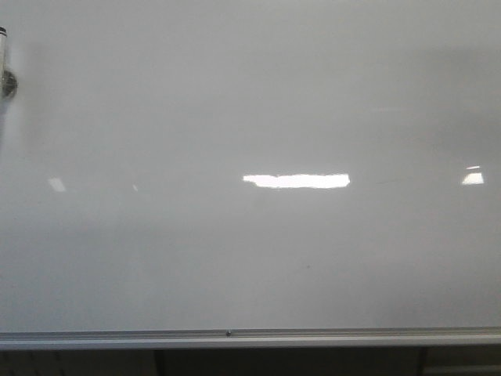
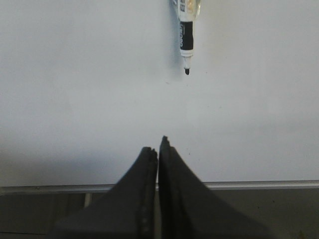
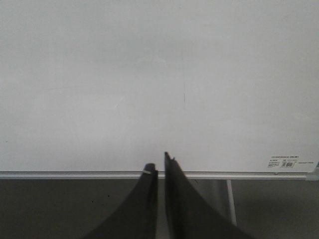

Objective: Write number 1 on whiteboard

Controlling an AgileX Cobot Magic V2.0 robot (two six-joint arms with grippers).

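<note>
The whiteboard point(image 1: 250, 94) fills the front view, glossy white with bright reflections and a silver lower edge point(image 1: 313, 337). No black number 1 stroke shows on it. In the right wrist view only a faint thin grey vertical line point(image 3: 184, 94) marks the board point(image 3: 75, 74). A white marker pen point(image 2: 186, 35) with a black tip rests against the board point(image 2: 75, 74) in the left wrist view, well apart from my left gripper point(image 2: 157, 144), which is shut and empty. The pen also shows at the front view's far left edge point(image 1: 3, 63). My right gripper point(image 3: 158, 164) is shut and empty near the board's lower edge.
A small printed label point(image 3: 286, 161) sits at the board's lower corner. A pale stand leg point(image 3: 230, 199) runs down below the silver edge. Dark space lies under the board point(image 1: 250, 362).
</note>
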